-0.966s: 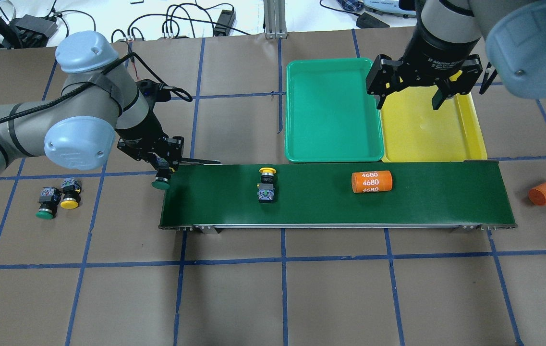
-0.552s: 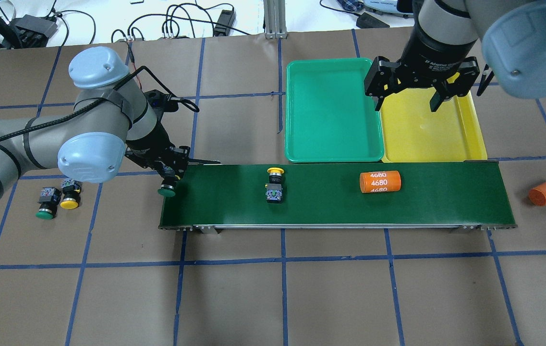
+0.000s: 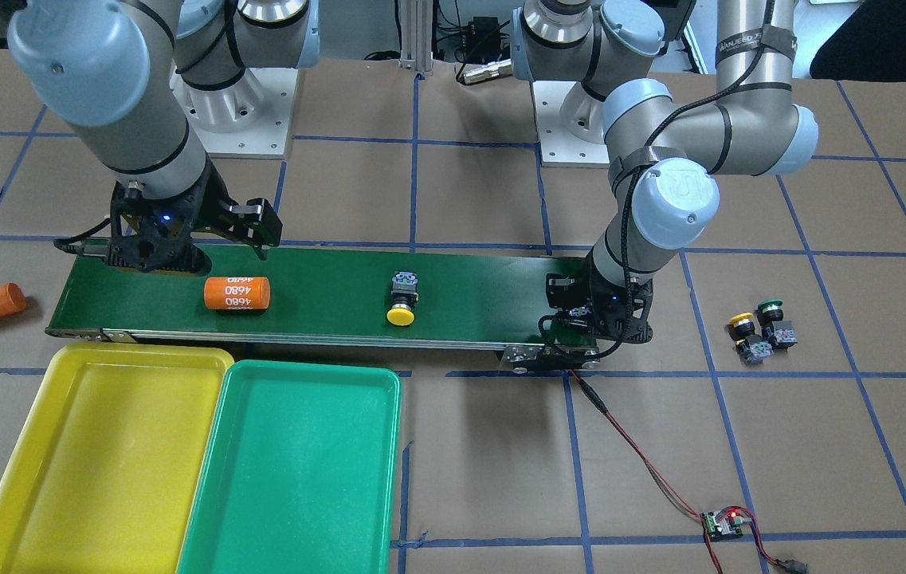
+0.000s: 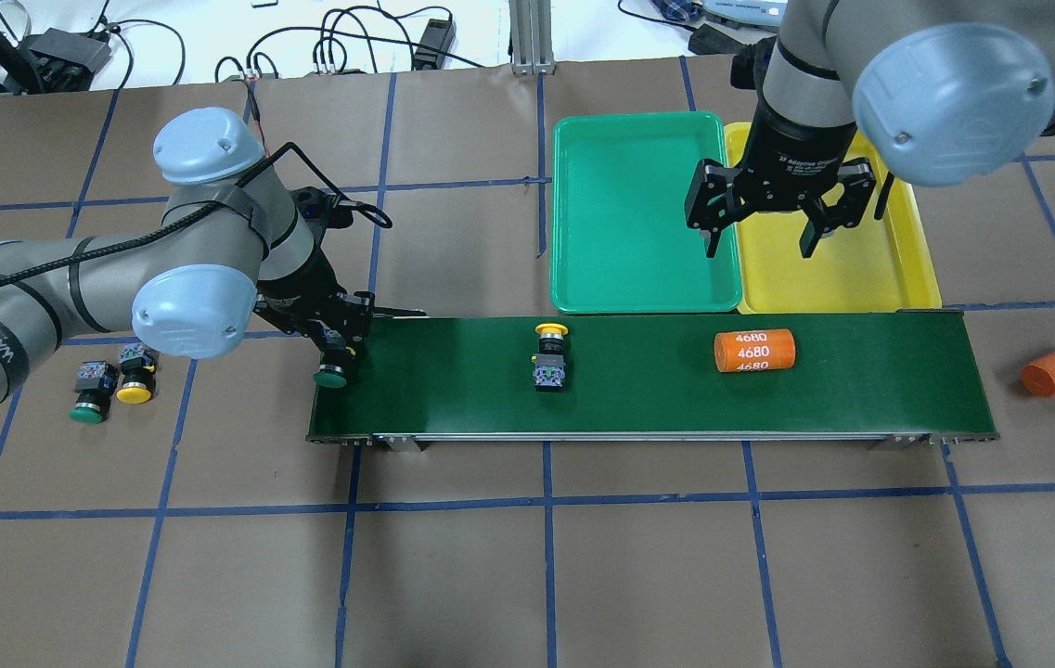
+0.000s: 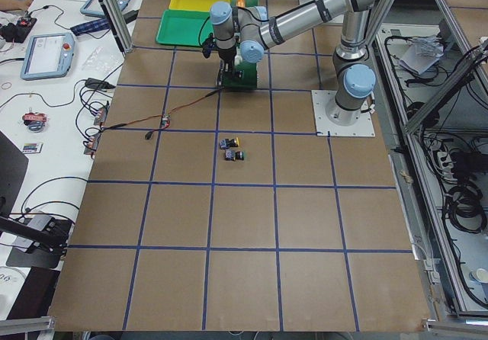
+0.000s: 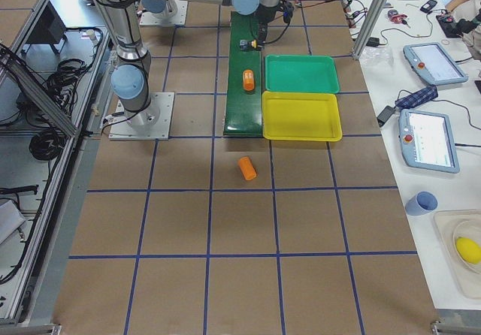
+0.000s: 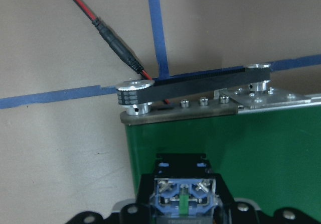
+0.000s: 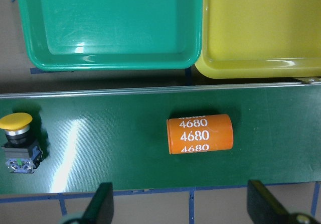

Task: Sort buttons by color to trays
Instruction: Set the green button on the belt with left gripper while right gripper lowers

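Both jaws of the left gripper are clenched on the black body of a green-capped button, held cap away from the wrist just over the left end of the conveyor belt. Such a button is judged light, rigid and hard-shelled; its smooth domed cap would slip, so the flat sides of the body or contact block are the better hold. Farther along the belt a yellow-capped button lies on its side, then an orange cylinder marked 4680. A second green button and a second yellow button lie together on the table beyond the belt's end. The right gripper is spread wide and empty, pointed down over the belt near the orange cylinder, beside the green tray and the yellow tray; no button is seen in either. The left arm is folded low, its wrist tilted toward the belt; the right arm is reached out from above.
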Controlling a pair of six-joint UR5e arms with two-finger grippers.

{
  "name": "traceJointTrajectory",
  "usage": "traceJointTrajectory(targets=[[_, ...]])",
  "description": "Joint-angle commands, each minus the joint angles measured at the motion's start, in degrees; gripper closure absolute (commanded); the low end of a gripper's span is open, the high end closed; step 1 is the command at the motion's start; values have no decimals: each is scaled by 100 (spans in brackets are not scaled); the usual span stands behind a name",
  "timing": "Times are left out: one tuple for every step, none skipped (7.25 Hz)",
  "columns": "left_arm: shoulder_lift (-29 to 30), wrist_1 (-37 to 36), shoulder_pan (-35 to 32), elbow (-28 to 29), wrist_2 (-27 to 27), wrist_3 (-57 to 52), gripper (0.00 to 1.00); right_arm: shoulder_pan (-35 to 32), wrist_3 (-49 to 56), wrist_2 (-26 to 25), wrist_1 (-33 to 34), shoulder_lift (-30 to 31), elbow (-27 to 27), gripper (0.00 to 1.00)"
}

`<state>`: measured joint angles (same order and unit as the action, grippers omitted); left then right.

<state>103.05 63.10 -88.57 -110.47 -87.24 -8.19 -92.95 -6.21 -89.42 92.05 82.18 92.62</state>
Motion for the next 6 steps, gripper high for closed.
traceJointTrajectory(targets=[[22, -8, -29, 0, 224, 45, 36, -13, 32, 30, 661, -18, 744, 6], [-4, 18, -37, -9, 199, 28, 0, -22, 102, 39, 1039, 43, 1044, 5], [-5, 18, -38, -18, 181, 19, 0, -22, 477, 4, 1312, 87, 1274, 6], [-152, 70, -20, 69, 155, 19, 0, -22, 490, -31, 1550, 183, 1511, 6], [-363, 149, 32, 122, 120, 10, 0, -22, 481, -14, 1587, 402, 1722, 6], [-548, 246, 137, 201, -211, -7, 0, -4, 472, 4, 1805, 447, 1881, 7]])
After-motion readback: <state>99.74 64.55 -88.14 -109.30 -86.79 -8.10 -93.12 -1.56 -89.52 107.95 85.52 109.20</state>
